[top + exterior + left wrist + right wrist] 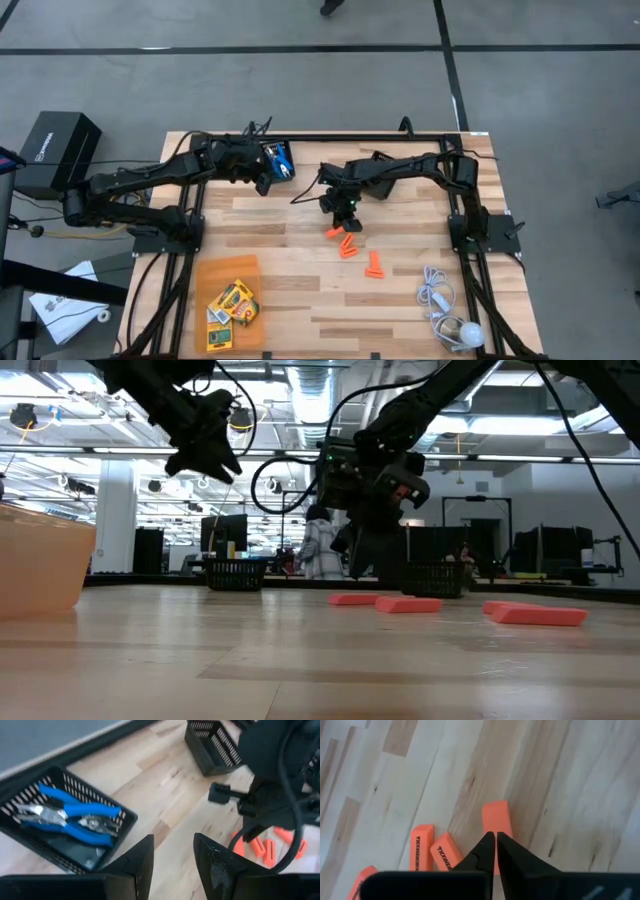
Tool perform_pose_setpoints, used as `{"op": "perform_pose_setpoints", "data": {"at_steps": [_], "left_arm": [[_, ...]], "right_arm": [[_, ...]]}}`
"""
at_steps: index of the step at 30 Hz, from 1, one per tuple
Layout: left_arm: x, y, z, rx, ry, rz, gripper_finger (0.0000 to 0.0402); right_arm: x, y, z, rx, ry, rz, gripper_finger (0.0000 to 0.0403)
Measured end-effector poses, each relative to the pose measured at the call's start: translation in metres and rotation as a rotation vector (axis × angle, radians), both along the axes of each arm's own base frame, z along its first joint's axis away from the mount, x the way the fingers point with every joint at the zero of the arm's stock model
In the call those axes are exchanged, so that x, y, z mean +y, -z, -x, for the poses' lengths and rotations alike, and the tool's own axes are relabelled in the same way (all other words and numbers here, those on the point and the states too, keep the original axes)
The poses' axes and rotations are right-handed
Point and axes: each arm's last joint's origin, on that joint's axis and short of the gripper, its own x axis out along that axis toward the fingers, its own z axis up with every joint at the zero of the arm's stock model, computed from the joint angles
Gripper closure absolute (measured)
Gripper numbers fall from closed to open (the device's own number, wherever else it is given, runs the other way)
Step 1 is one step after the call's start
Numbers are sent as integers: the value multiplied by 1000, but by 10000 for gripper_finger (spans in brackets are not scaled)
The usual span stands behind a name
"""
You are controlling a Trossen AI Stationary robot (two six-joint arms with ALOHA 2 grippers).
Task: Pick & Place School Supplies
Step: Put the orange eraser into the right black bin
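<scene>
The right gripper (495, 840) is hanging with its jaws pressed together on nothing, just above an orange piece (496, 818) near the centre of the high view. The left gripper (172, 847), jaws apart and empty, is hovering by the black bin (125, 817) where the blue-handled tools are lying. The step in hand seems to be picking orange pieces; next the right jaws must open and descend around one.

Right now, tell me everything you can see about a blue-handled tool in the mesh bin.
The blue-handled tool looks like pliers or snips: two bright blue grips and a silvery metal head. It lies flat inside a black mesh bin near the table's far edge, grips slightly spread. Only the bin and another blue-handled tool touch it; the left gripper hangs open just beside the bin.
</scene>
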Motion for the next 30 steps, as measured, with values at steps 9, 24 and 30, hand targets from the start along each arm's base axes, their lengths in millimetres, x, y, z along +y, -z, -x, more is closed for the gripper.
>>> {"op": "perform_pose_setpoints", "data": {"at_steps": [9,24,30], "left_arm": [[-4,11,0,5,12,8,303],[-2,10,-1,-4,4,-5,329],[-2,9,-1,-9,4,-7,330]], "right_arm": [[-1,0,-1,-4,9,-2,402],[-2,22,-6,20,15,-27,403],[-5,22,-5,19,22,-28,403]]}}
